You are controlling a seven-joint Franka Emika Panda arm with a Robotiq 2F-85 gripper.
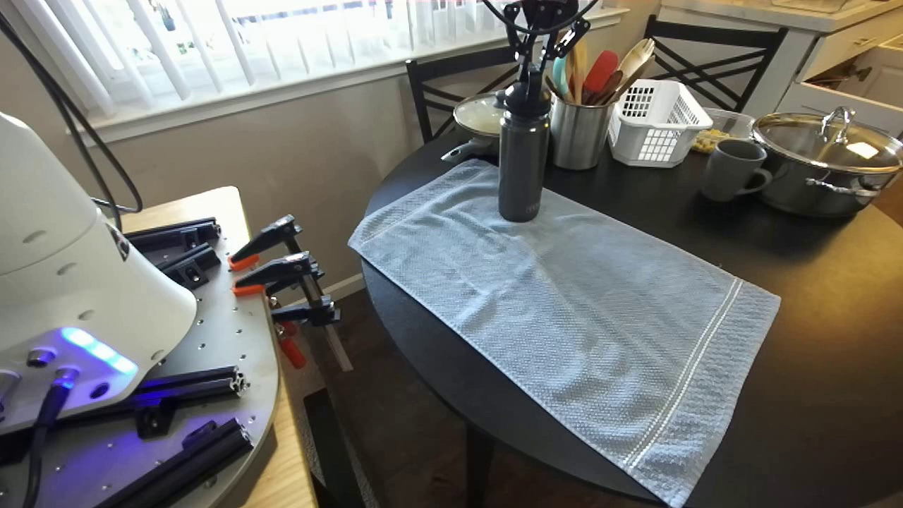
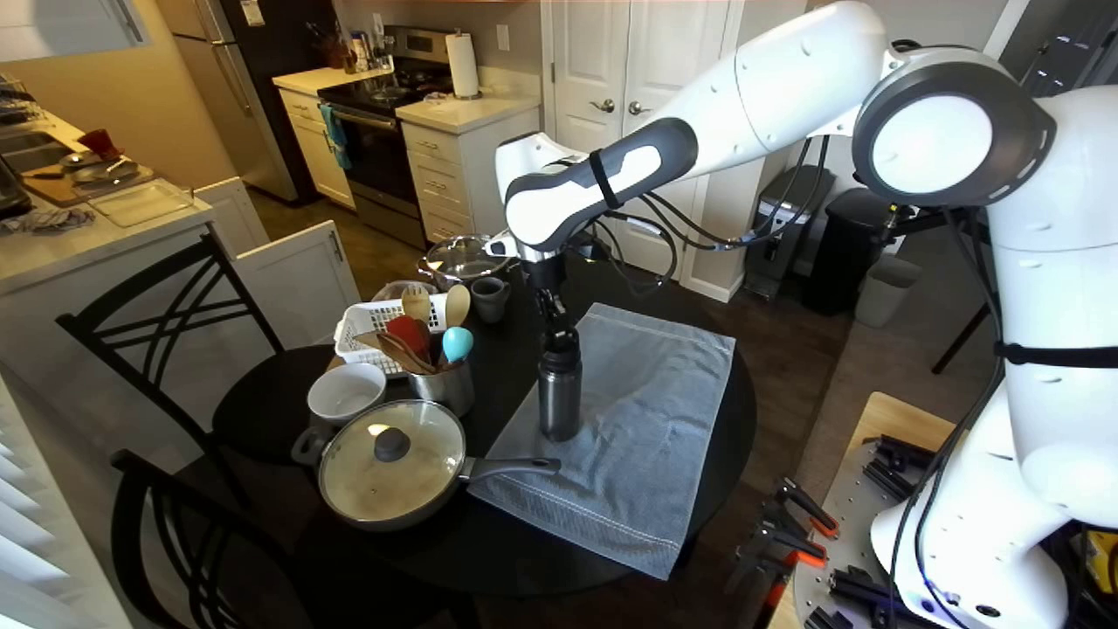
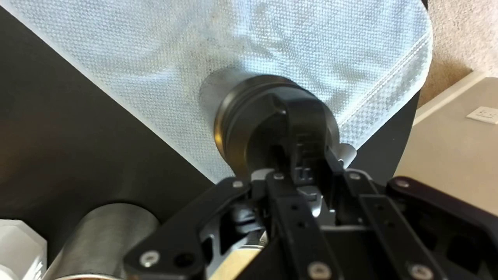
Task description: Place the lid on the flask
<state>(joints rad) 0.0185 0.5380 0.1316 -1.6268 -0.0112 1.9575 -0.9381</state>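
We see the tool pinching the lid by its raised top at the mouth of the flask, presumably leaving the base free to fit. Flask stands upright on the towel, which may curb slipping; full seating we cannot tell.

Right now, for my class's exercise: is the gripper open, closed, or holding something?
Gripper: closed, holding the lid at the top of the flask.
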